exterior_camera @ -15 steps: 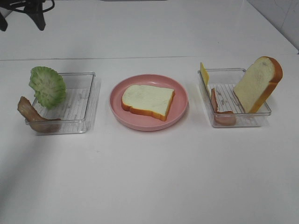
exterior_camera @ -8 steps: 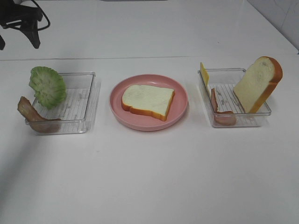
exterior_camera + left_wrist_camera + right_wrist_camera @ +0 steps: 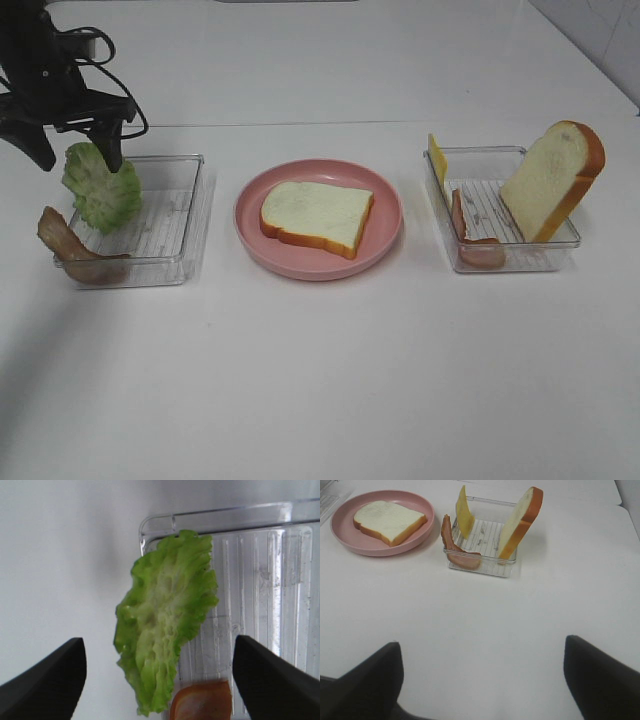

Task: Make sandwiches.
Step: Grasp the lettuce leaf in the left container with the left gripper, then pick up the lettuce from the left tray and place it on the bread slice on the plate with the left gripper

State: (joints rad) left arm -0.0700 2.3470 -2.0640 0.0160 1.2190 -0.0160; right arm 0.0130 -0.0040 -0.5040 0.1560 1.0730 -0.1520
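Note:
A white bread slice (image 3: 318, 215) with an orange-brown crust lies flat on the round pink plate (image 3: 385, 245) in the middle. A ruffled green lettuce leaf (image 3: 100, 190) stands on edge at the far left corner of the left clear tray (image 3: 165, 225), with a reddish-brown bacon strip (image 3: 70, 250) in front of it. My left gripper (image 3: 78, 152) is open just above the lettuce (image 3: 165, 630), one finger on each side, apart from it. The right clear tray (image 3: 520, 255) holds a yellow cheese slice (image 3: 437, 158), a bacon strip (image 3: 470, 235) and an upright bread slice (image 3: 552, 180). My right gripper (image 3: 480, 650) is open and empty over bare table, well in front of that tray (image 3: 480, 565).
The white table's far edge runs behind both trays. The left arm's black cables (image 3: 85, 45) hang at the far left. The right arm does not show in the high view.
My left arm has come in from the far left corner and moved down and to the right, over the lettuce. The food has not moved.

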